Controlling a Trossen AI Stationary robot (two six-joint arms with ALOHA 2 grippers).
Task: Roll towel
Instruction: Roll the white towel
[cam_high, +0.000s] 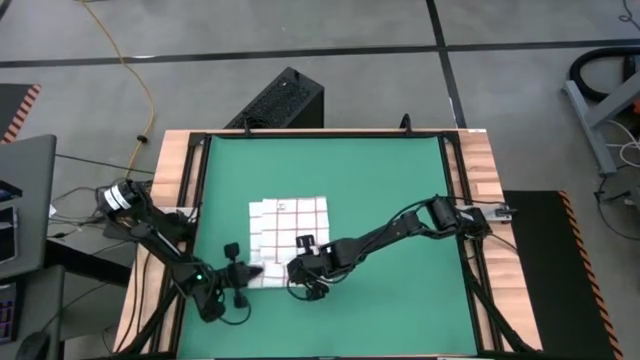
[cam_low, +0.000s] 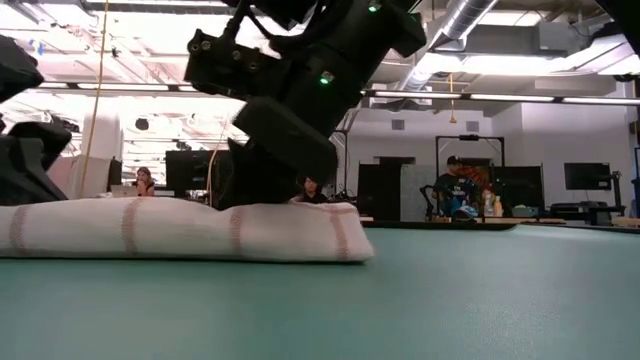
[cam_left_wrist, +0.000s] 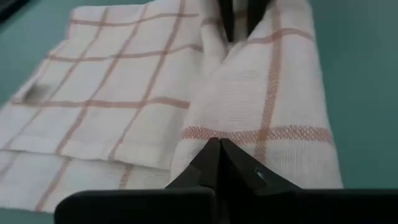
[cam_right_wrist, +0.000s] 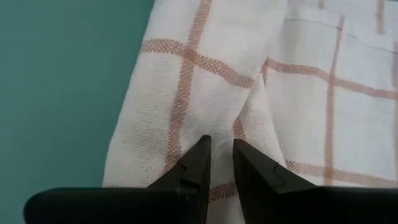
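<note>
Item: towel (cam_high: 288, 226), white with red-brown grid, laid on the green mat (cam_high: 400, 180) left of centre and toward the near edge of the table (cam_high: 480, 170). The near end is already turned over into a low fold or roll; the far part lies flat.

Left gripper (cam_left_wrist: 219, 149): at the near-left end of the rolled edge, fingers fully closed; the tips are seen pressed together at the cloth, so a pinch of the fold is judged likely.

Right gripper (cam_right_wrist: 217, 146): at the near-right end of the same edge, fingers narrowly parted with a ridge of cloth caught between them.

Handling note: the roll is best advanced with both ends carried forward evenly toward the far edge of the mat, kept low and lightly tensioned, so that the roll is not skewed or slackened. Thin cloth is judged liable to slip from a shallow pinch.

Not determinable: how much cloth is held by the left fingers; the number of turns made; the roll's middle, masked by the arms from above.
</note>
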